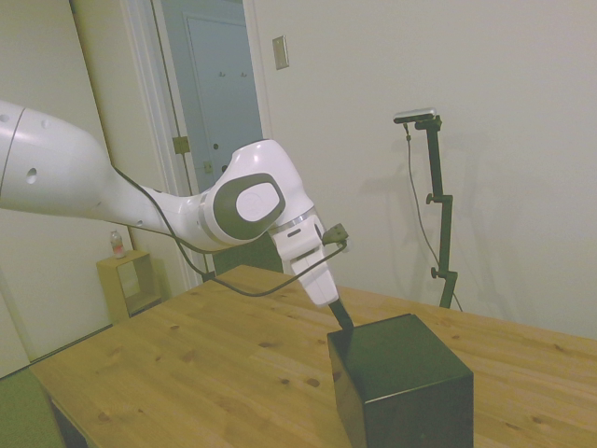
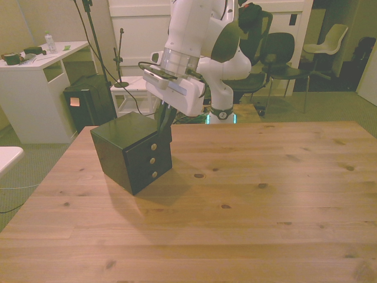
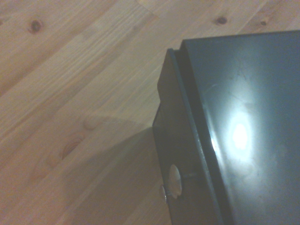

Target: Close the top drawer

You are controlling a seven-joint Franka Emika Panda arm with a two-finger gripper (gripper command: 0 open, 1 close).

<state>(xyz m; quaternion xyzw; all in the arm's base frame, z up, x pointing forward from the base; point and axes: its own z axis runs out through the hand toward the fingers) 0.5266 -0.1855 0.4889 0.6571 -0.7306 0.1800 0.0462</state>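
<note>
The glossy black cabinet stands on the wooden table at the front view's left, with three round knobs down its front. Its top drawer sticks out slightly beyond the two fronts below. In the wrist view the top drawer shows as a narrow lip ahead of the shiny cabinet top, with its knob below. My gripper points down at the drawer's upper front edge, fingers together and holding nothing. In the side view the gripper meets the cabinet at its top corner.
Bare wooden tabletop stretches to the front view's right and toward the camera. Behind the table stand a white desk, a black box on the floor and several chairs. The cabinet's back sits close to the table's left edge.
</note>
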